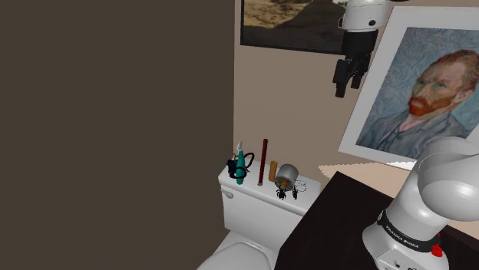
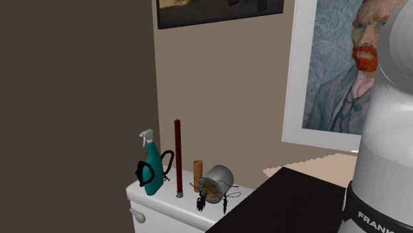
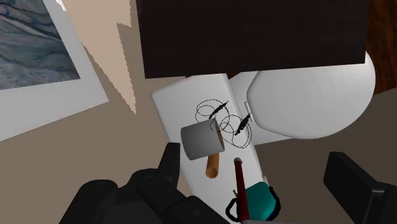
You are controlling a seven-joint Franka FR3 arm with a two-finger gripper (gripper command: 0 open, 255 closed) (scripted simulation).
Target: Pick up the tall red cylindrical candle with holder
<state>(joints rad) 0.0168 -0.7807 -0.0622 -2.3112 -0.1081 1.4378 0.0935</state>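
The tall dark-red candle point(image 1: 263, 161) stood upright on the toilet tank's lid point(image 1: 249, 192), between a teal spray bottle point(image 1: 242, 165) at the lid's end and a short brown cylinder point(image 1: 272, 170). High above, before the portrait point(image 1: 418, 100), the gripper point(image 1: 347, 86) hung with fingers apart, clasping nothing.

Smooth toilet tank point(image 1: 247, 204), matt candle point(image 1: 263, 161)

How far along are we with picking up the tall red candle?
Nothing looks done yet: the candle stands upright on the toilet tank, between the spray bottle and the tipped cup. In hand: the end effector hangs high above the tank, open and empty, looking down on the candle. Left: descend, close on the candle, lift.
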